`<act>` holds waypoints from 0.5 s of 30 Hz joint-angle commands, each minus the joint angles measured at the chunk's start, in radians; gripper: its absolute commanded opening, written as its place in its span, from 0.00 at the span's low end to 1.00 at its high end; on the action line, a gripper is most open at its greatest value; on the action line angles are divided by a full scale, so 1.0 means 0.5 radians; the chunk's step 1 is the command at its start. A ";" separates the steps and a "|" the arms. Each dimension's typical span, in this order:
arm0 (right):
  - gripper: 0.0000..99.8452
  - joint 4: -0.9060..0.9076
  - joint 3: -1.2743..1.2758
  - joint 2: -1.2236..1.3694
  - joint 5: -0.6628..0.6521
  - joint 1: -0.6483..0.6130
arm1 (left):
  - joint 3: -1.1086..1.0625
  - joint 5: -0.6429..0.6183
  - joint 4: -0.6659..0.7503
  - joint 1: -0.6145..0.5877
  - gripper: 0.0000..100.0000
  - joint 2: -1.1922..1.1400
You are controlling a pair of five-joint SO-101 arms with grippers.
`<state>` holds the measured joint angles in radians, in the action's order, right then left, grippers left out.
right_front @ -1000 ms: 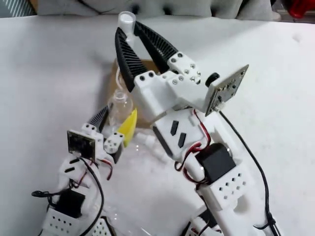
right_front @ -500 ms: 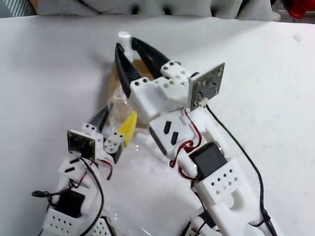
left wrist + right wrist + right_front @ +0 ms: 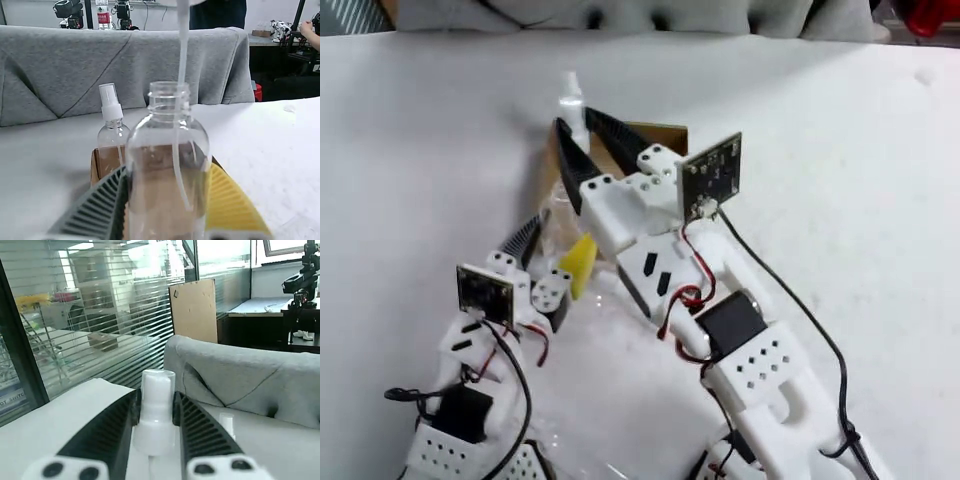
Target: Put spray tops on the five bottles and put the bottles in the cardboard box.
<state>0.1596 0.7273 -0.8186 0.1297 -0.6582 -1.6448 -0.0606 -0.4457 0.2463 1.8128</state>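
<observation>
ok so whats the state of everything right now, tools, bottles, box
left tool: shut on the open bottle
open bottle: upright, no top on it
right tool: shut on the spray top
spray top: held above the open bottle, not seated yet
tube: hangs down through the open bottle's neck
capped bottle: upright, top on, seemingly inside the cardboard box
cardboard box: open at the top

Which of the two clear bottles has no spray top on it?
The bottle gripped in the left claw: its neck is bare, only a thin tube dips in. The bottle behind it wears a white spray top.
</observation>
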 commanded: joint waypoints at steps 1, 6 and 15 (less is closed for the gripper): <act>0.02 0.091 -0.025 -0.011 -0.046 0.005 | 0.034 -0.015 0.034 0.017 0.02 0.038; 0.02 0.265 -0.028 -0.014 -0.298 -0.087 | 0.034 -0.015 0.034 0.017 0.02 0.038; 0.02 0.293 -0.034 -0.014 -0.316 -0.127 | 0.034 -0.015 0.034 0.017 0.02 0.038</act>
<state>0.2915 0.7273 -0.8186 -0.0084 -0.7150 -1.6448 -0.0606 -0.4457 0.2478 1.8128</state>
